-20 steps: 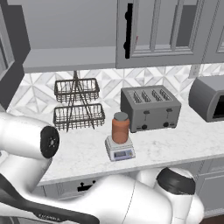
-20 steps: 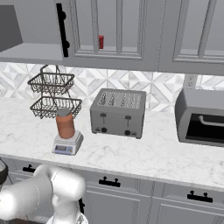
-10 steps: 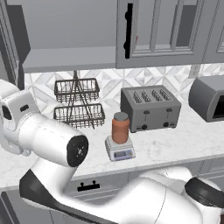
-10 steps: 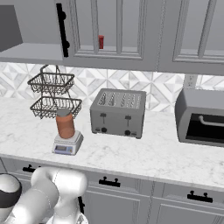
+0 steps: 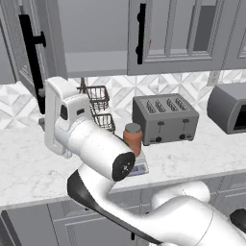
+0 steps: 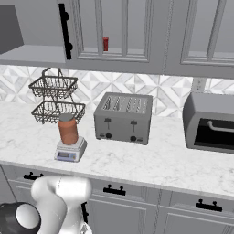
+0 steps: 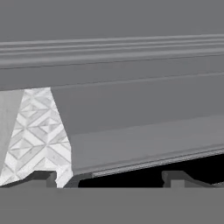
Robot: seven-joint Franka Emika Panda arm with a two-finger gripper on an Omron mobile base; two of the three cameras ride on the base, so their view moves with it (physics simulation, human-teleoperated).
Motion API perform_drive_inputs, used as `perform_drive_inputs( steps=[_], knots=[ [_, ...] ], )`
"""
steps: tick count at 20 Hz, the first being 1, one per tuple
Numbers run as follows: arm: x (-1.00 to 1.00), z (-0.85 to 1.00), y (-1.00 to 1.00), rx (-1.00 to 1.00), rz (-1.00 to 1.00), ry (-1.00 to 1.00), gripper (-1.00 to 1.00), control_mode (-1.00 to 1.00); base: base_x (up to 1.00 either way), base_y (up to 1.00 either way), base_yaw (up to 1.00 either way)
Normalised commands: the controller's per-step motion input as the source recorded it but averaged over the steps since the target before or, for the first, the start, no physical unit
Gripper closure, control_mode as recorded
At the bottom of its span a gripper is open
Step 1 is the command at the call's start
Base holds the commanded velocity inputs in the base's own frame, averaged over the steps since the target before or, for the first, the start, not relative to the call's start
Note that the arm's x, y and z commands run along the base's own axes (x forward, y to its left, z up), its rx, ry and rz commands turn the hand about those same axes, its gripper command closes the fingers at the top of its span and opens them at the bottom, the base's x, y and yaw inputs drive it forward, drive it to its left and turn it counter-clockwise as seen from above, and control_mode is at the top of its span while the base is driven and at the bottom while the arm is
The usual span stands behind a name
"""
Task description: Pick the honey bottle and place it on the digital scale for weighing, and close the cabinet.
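Observation:
The honey bottle (image 5: pixel 133 138) (image 6: pixel 68 129), orange-brown with a grey lid, stands upright on the digital scale (image 5: pixel 139 168) (image 6: pixel 70 151) near the counter's front edge. The cabinet's left door (image 5: pixel 21 53) is swung open, its black bar handle (image 5: pixel 32 60) facing me. The right door (image 6: pixel 114 27) is closed. My hand (image 5: pixel 54 113) is raised at the lower end of that handle, far left of the bottle. In the hand view my gripper (image 7: pixel 109 180) is open with nothing between its fingertips (image 7: pixel 43 177), facing a grey panelled surface with backsplash tiles at the left.
A grey four-slot toaster (image 5: pixel 166 119) stands right of the scale, a two-tier wire basket (image 6: pixel 57 98) behind it, and a toaster oven (image 6: pixel 210 123) at the far right. A small red can (image 6: pixel 105 43) sits behind the glass door. My arm (image 5: pixel 96 149) crosses the counter front.
My arm has swung up and to the right, carrying the hand from low at the counter's edge up to the open door's handle. The bottle stays on the scale.

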Motion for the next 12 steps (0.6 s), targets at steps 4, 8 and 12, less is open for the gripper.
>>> perform_drive_inputs(
  steps=[4,8,12],
  knots=[
    [1.00,0.00,-1.00,0.12,-0.11,0.07,-1.00,-1.00,0.00,0.00,0.00],
    [1.00,-0.01,-0.98,0.12,-0.08,0.07,-1.00,-1.00,0.00,0.00,0.00],
    [1.00,-0.05,-0.84,0.11,-0.05,0.06,-1.00,-1.00,0.00,0.00,0.00]
  ],
)
